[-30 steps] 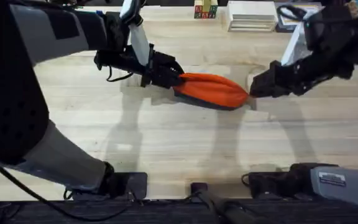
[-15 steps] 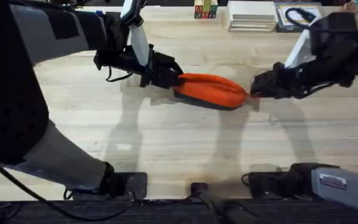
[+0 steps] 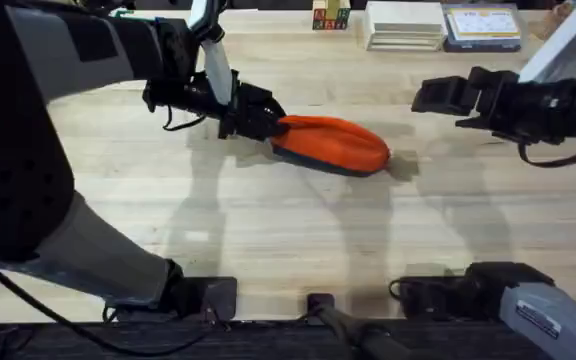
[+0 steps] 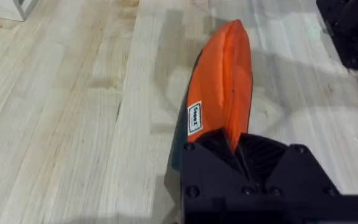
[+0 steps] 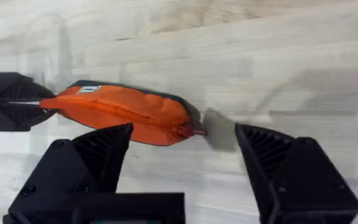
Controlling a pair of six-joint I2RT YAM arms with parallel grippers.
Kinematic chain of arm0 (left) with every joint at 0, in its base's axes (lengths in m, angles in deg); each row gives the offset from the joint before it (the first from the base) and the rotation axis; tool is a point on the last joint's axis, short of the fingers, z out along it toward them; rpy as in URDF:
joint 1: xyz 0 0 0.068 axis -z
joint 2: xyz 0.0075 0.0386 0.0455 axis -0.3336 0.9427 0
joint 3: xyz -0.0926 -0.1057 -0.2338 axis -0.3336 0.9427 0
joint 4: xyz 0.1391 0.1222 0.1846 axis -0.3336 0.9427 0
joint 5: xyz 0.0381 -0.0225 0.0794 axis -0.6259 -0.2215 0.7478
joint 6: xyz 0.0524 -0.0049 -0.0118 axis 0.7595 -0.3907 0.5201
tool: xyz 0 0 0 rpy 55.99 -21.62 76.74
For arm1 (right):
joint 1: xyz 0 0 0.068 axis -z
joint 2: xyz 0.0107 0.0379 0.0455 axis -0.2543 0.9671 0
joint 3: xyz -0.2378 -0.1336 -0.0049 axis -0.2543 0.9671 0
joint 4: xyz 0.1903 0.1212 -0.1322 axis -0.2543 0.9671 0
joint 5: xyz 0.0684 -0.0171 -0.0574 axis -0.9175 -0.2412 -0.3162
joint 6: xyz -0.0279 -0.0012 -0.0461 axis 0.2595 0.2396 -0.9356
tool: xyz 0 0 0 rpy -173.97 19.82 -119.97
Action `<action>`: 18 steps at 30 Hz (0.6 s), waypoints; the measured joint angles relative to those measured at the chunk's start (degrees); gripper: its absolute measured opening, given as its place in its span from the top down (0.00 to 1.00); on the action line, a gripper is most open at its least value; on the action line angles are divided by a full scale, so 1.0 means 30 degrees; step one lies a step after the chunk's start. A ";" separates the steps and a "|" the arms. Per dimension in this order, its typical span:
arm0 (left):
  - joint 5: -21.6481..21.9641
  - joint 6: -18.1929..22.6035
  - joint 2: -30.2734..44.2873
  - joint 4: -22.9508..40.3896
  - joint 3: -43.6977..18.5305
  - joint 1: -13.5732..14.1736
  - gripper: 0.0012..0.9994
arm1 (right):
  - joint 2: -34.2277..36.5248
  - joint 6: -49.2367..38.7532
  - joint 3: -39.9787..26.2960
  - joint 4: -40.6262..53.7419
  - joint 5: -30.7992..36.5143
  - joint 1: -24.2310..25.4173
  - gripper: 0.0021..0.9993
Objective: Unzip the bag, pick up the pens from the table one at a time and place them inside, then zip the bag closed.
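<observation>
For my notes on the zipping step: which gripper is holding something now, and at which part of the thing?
The left gripper holds the bag, shut on the end opposite its red pull tab. The right gripper is open, apart from the bag, holding nothing.

Left arm: reaches from the lower left up to the upper centre-left of the overhead frame.
Left gripper (image 3: 268,117): jaws clamped together.
Right arm: extends in from the right edge, forearm level.
Right gripper (image 3: 430,96): jaws spread wide, holding nothing.
</observation>
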 joint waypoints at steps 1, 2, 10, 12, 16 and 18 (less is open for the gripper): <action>-0.0004 0.0089 0.0000 -0.0011 0.0000 0.0000 0.86 | -0.0280 -0.0129 0.0000 0.0042 0.0000 -0.0067 0.00; -0.0200 0.0042 0.0000 -0.0007 -0.0007 0.0000 0.69 | -0.0294 -0.0131 0.0000 0.0074 0.0007 -0.0067 0.00; -0.0743 -0.0058 0.0000 -0.0084 -0.0007 0.0000 0.01 | -0.0287 -0.0559 0.0000 0.0568 0.0043 -0.0067 0.00; -0.0666 -0.0051 0.0000 -0.0310 -0.0007 0.0000 0.01 | -0.0287 -0.0853 0.0000 0.0568 0.0058 -0.0067 0.00; 0.1113 -0.0056 -0.0023 -0.0295 -0.0046 0.0000 0.00 | -0.0334 -0.2022 0.0000 0.0644 0.0066 -0.0067 0.00; 0.2827 -0.0087 -0.0982 0.0007 -0.0267 0.0000 0.00 | -0.1039 -0.2746 0.0000 0.0960 0.0157 -0.0067 0.00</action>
